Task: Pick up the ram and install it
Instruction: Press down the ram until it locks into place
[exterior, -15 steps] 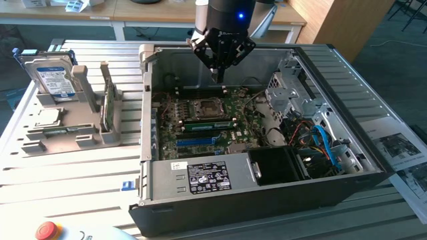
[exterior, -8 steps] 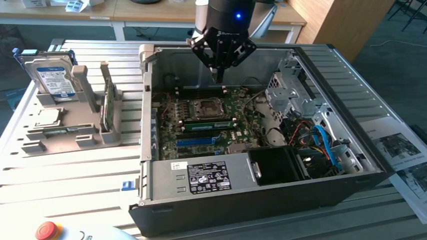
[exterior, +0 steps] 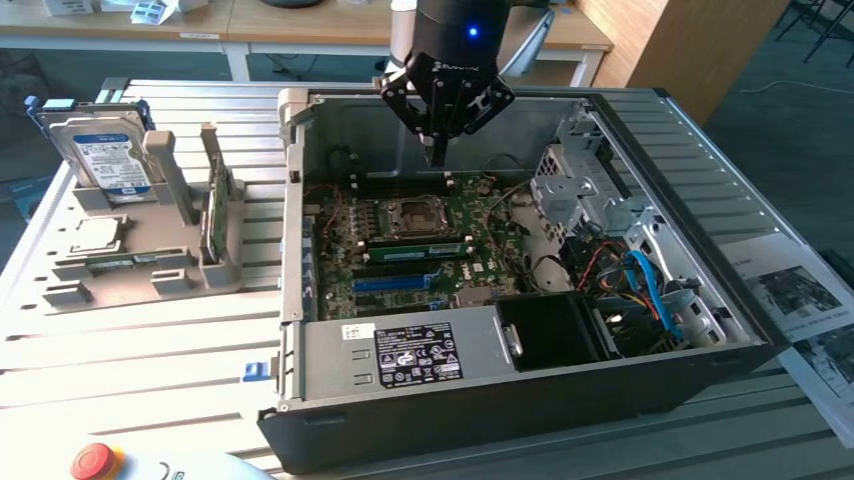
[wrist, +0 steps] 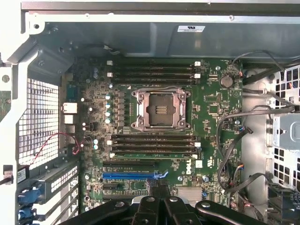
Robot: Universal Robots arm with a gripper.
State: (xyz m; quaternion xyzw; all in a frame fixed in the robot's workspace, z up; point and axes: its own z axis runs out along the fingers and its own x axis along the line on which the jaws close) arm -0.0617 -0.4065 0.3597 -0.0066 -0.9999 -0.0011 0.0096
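The arm comes straight down from the top centre of the exterior frame, and its black gripper (exterior: 435, 158) hangs over the far side of the open computer case (exterior: 747, 330), fingers pointing down with the jaws pressed together on nothing. The fingertips hover above the motherboard (exterior: 400, 265), just beyond the empty processor socket (exterior: 411, 216) and clear of it. The ram (exterior: 215, 218) is well apart from the gripper, at the left of the exterior frame: it stands on edge in a slot of the grey holder (exterior: 127, 270) on the table (exterior: 134, 360). A hard drive (exterior: 104, 150) with a blue-and-white label stands upright in the same holder further back, and a small square processor chip (exterior: 94, 236) lies flat in a recess at the holder's left. Inside the case a green stick (exterior: 416, 250) already stands on edge across the board just in front of the socket. To the right of the frame, loose cables, among them a blue cable (exterior: 651, 290), crowd the space beside the drive cage (exterior: 581, 190), and the power supply (exterior: 400, 352) with its label fills the near edge. A red button (exterior: 96, 460) sits at the lower left corner. In the wrist view the gripper (wrist: 158, 206) looks down on the socket (wrist: 161, 109), with black memory slots (wrist: 154, 71) on one side of it and another bank (wrist: 152, 145) on the other.
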